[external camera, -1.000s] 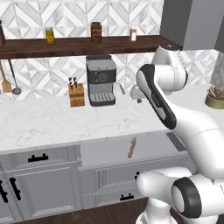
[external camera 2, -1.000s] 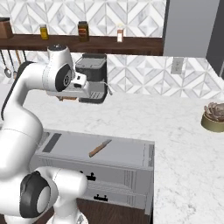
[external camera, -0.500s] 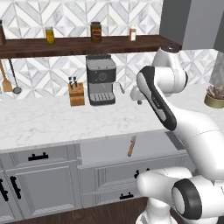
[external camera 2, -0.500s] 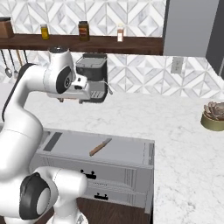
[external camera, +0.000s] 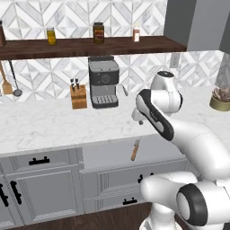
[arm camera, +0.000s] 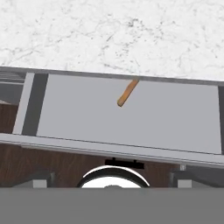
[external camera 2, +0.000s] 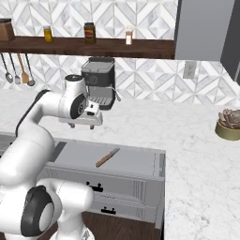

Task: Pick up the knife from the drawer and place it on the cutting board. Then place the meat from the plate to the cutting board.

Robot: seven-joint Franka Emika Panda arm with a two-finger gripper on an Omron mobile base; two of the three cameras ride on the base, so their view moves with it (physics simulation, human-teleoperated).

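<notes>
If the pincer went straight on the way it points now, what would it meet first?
Probably the flat grey floor of the open wide grey drawer, near the small knife with the orange-brown wooden handle. The open pincer points downward; whether it would touch the knife itself is unclear.

Honestly there's nothing here you can actually read. The jars (external camera: pixel 98 32) up on the shelf (external camera: pixel 90 45) have label-ish bands, but they're just blurry colour patches, no letters. The coffee machine (external camera: pixel 103 81) has a dark front panel with no brand or numbers you could make out. Same for the knife block (external camera: pixel 79 96) and the drawer (arm camera: pixel 127 116) front: plain surfaces, zero markings. So no text, no signs, no digits anywhere you look.
</notes>
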